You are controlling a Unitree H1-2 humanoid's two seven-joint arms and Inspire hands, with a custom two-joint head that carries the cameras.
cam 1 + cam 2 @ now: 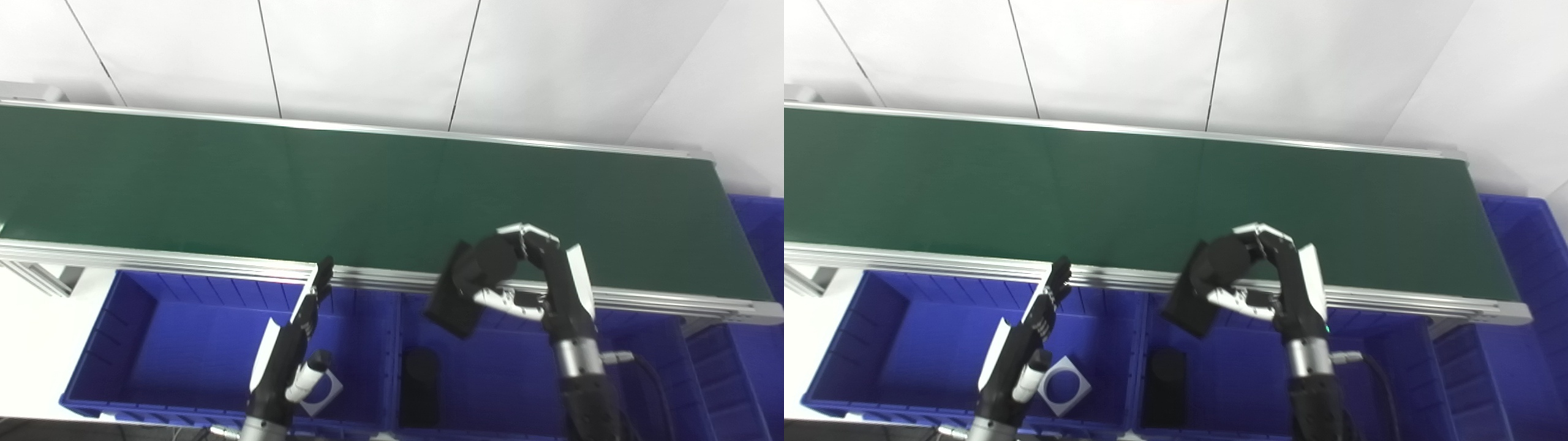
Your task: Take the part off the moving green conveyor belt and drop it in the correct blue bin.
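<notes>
The right hand [527, 269] pinches a flat black part [456, 294] over the middle blue bin's [490, 380] far edge, just off the green conveyor belt [367, 190], while the left hand [294, 343] hovers with fingers straight and close together.

White wall panels [367, 55] with dark seams rise behind; a white tabletop [30, 343] lies left.

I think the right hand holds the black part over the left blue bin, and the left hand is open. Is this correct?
Not quite. In the right eye view the right hand holds the black part over the middle blue bin, which already holds another black part. The left hand is open.
</notes>
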